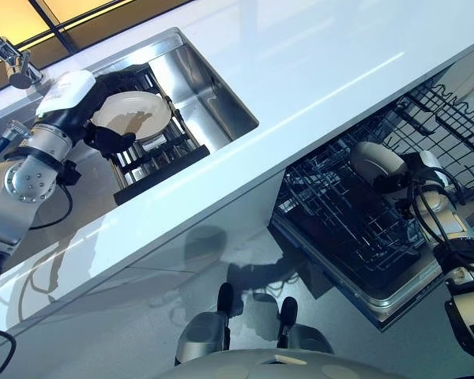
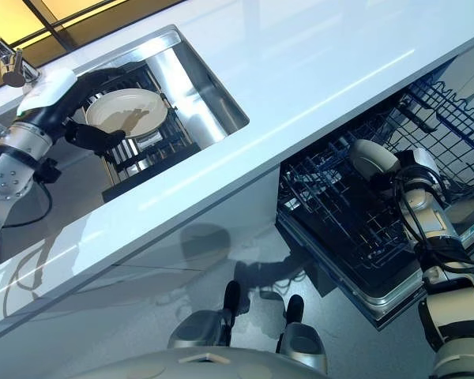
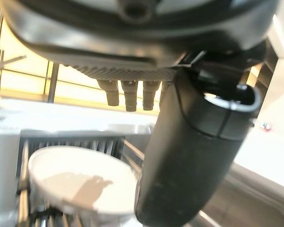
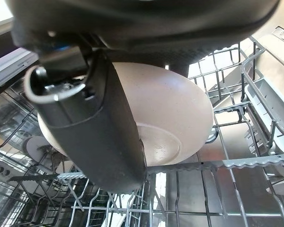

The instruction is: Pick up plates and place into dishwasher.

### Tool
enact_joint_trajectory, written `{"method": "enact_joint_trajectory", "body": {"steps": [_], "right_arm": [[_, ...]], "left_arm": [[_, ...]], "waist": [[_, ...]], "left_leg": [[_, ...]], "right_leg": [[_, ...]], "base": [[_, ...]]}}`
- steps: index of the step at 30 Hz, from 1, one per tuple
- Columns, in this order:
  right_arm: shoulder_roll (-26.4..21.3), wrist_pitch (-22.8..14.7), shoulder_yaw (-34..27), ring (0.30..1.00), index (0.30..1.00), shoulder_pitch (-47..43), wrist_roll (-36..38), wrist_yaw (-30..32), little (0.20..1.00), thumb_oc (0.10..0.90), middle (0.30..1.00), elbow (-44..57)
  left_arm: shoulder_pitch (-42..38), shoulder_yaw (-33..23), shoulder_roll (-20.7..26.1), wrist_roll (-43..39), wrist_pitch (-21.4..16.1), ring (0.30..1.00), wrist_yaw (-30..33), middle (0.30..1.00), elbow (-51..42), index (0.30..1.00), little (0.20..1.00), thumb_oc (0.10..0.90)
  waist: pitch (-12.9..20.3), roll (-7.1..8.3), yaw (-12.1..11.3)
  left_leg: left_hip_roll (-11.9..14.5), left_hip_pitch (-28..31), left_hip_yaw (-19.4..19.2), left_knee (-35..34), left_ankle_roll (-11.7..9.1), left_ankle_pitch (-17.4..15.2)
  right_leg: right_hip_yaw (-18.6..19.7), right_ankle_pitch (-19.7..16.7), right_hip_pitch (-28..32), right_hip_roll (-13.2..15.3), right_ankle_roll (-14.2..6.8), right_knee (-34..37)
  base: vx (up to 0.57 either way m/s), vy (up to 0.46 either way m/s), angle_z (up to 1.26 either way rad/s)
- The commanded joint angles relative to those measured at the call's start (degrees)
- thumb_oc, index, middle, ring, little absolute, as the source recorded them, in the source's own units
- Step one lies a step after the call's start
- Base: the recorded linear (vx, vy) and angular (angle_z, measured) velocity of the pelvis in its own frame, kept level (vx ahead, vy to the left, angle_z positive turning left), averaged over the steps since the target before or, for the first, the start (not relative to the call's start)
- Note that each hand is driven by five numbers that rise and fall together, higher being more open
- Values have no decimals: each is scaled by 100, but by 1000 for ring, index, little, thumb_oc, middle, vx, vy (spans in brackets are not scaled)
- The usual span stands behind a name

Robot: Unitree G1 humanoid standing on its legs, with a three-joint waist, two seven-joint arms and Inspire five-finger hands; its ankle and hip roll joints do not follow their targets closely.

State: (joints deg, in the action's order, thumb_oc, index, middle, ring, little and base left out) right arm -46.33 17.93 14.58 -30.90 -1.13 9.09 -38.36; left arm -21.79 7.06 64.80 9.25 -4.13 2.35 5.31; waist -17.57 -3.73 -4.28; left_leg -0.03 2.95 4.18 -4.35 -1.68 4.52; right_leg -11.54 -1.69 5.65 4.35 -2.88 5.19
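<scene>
White plate (image 4: 180, 118) pinched in my right robot hand (image 4: 92, 137) over the dishwasher rack (image 4: 236, 165), left robot hand (image 1: 103, 138) spread above another plate (image 1: 134, 112) in the sink (image 1: 213, 95).

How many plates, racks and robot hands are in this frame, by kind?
Plates: 2, one in the sink, one held over the dishwasher
Racks: 2, the sink rack and the dishwasher rack
Hands: 2, left hand and right hand
Total: 6

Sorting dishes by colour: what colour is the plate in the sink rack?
The plate is plain cream-white; right eye view shows it best.
</scene>
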Motion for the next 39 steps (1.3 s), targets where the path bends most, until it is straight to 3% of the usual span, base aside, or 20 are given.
{"method": "enact_joint_trajectory", "body": {"steps": [1, 2, 3, 4, 5, 6, 13, 21, 26, 27, 30, 35, 36, 37, 39], "right_arm": [[-555, -145, 383, 300, 300, -565, -167, 339, 200, 100, 300, -50], [-566, -133, 407, 300, 300, -602, -148, 302, 200, 100, 300, -12], [-584, -95, 426, 566, 566, -638, -133, 246, 510, 410, 566, 32], [-623, -57, 447, 754, 754, -674, -142, 188, 730, 630, 754, 89], [-677, -102, 465, 900, 900, -704, -76, 171, 900, 800, 900, 177], [-707, -133, 488, 900, 900, -741, 21, 192, 900, 800, 900, 269], [-717, -412, 297, 900, 900, -755, 30, 313, 900, 800, 900, 775], [-806, -547, 169, 900, 900, -660, -130, 200, 900, 800, 900, 969], [-805, -807, 80, 900, 900, -561, 160, 207, 900, 800, 900, 1167], [-784, -894, 39, 900, 900, -511, 292, 241, 900, 800, 900, 1281], [-559, -1381, -352, 900, 900, -136, 831, 492, 900, 800, 900, 2079], [-105, -2032, -844, 900, 900, 514, 647, 543, 900, 800, 900, 3137], [-49, -2114, -903, 900, 900, 627, 559, 508, 900, 800, 900, 3297], [-15, -2185, -946, 900, 900, 711, 521, 510, 900, 800, 900, 3438], [-5, -2245, -1064, 900, 900, 890, 527, 415, 900, 800, 900, 3728]], "left_arm": [[-880, -165, 598, 961, 312, 900, 459, 900, 47, 900, 900, 800], [-948, -53, 657, 1313, 446, 900, 407, 900, 105, 900, 900, 800], [-1024, 64, 724, 1496, 601, 900, 287, 900, 170, 900, 900, 800], [-1095, 179, 806, 1724, 760, 900, 175, 900, 248, 900, 900, 800], [-1141, 284, 885, 1977, 890, 900, -19, 900, 293, 900, 900, 800], [-1169, 388, 963, 2040, 1055, 900, -250, 900, 334, 900, 900, 800], [-1134, 582, 882, 2123, 1301, 900, -1382, 900, 636, 900, 900, 800], [-1172, 551, 666, 1990, 1363, 900, -1793, 900, 754, 900, 900, 800], [-1203, 552, 651, 2343, 1580, 900, -1243, 900, 798, 900, 900, 800], [-1182, 536, 644, 2424, 1661, 832, -994, 832, 798, 832, 820, 720], [-914, 379, 544, 2766, 1983, 780, 78, 780, 751, 780, 760, 660], [-539, 315, 246, 3624, 2547, 766, 947, 766, 838, 766, 744, 644], [-488, 310, 220, 3783, 2628, 716, 995, 716, 830, 716, 686, 586], [-456, 306, 205, 3882, 2710, 611, 986, 611, 819, 611, 562, 462], [-396, 292, 150, 4142, 2830, 559, 958, 559, 787, 559, 502, 402]], "waist": [[255, -57, 61], [227, -55, 77], [201, -53, 88], [171, -49, 100], [135, -48, 107], [104, -46, 112], [-34, -13, 167], [-127, 18, 223], [-180, 44, 244], [-192, 47, 256], [-247, 66, 325], [-305, 94, 534], [-301, 105, 567], [-300, 116, 596], [-282, 139, 653]], "left_leg": [[-402, -220, -306, 727, 308, -888], [-408, -244, -300, 757, 317, -901], [-411, -269, -301, 788, 322, -911], [-413, -297, -304, 821, 327, -918], [-416, -315, -295, 856, 335, -926], [-423, -328, -286, 889, 341, -932], [-466, -379, -281, 1013, 389, -966], [-479, -454, -334, 1108, 392, -971], [-462, -471, -354, 1095, 381, -946], [-454, -469, -361, 1083, 378, -942], [-418, -483, -408, 970, 365, -888], [-386, -484, -491, 818, 359, -852], [-381, -478, -514, 810, 363, -860], [-378, -474, -541, 807, 368, -871], [-383, -471, -592, 829, 377, -897]], "right_leg": [[42, 769, -510, -315, 146, -1031], [68, 761, -535, -314, 144, -1043], [90, 755, -561, -313, 141, -1055], [111, 742, -586, -312, 140, -1062], [131, 726, -597, -312, 135, -1068], [151, 713, -600, -315, 136, -1070], [240, 663, -620, -339, 131, -1077], [267, 631, -631, -365, 148, -1041], [243, 620, -640, -367, 148, -1040], [239, 627, -647, -366, 148, -1048], [246, 639, -721, -384, 148, -1086], [336, 637, -875, -427, 120, -1144], [354, 638, -894, -433, 115, -1155], [368, 640, -909, -437, 113, -1162], [409, 637, -930, -446, 104, -1176]], "base": [[0, 0, 0], [-31, 8, -3], [-30, 9, -4], [-24, 7, -8], [-12, 6, -14], [3, 7, -20], [9, 0, -6], [-2, 2, -3], [0, 0, 0], [0, 0, 0], [-6, 20, -3], [-29, 66, -5], [-10, 62, -9], [-15, 54, -16], [-15, 44, -14]]}}
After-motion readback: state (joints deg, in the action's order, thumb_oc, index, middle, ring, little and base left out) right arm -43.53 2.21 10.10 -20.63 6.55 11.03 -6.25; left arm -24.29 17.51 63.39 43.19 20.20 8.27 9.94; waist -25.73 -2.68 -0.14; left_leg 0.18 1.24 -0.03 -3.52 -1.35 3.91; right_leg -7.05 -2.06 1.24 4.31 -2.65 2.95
